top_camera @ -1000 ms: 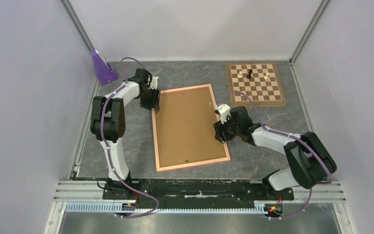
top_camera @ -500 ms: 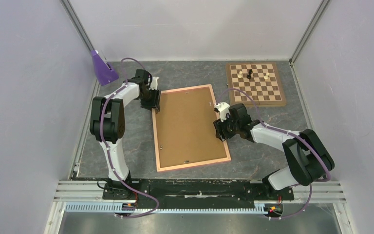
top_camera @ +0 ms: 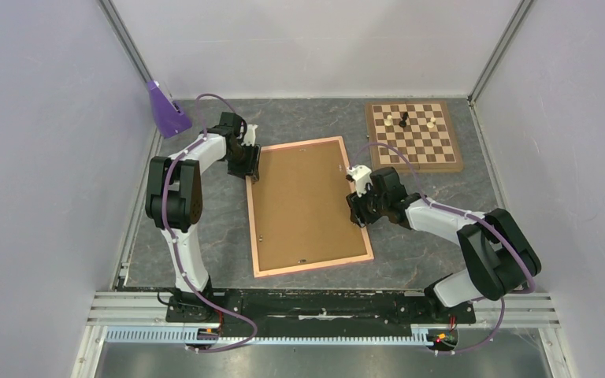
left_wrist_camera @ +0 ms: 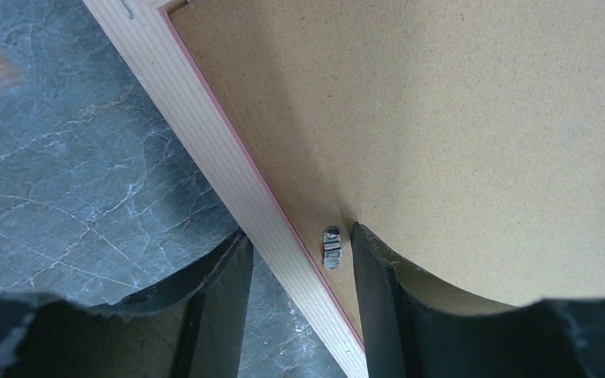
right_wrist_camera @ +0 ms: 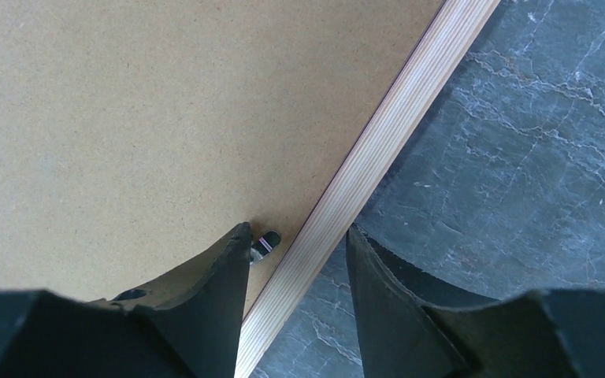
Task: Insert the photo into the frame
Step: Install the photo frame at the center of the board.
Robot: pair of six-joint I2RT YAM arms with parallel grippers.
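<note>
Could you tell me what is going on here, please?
Two robot arms are working on a picture frame that lies face down on the table, with a brown backing board filling its back. The left gripper straddles the frame's left rail near the far corner, jaws open, right beside a small metal clip. The right gripper straddles the right rail the same way, next to a second clip. No photo is visible, so I cannot tell whether it is inside.

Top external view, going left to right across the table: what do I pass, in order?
In order: purple block → left gripper → frame, lying back up, with the brown backing board in it → right gripper → chessboard.
</note>
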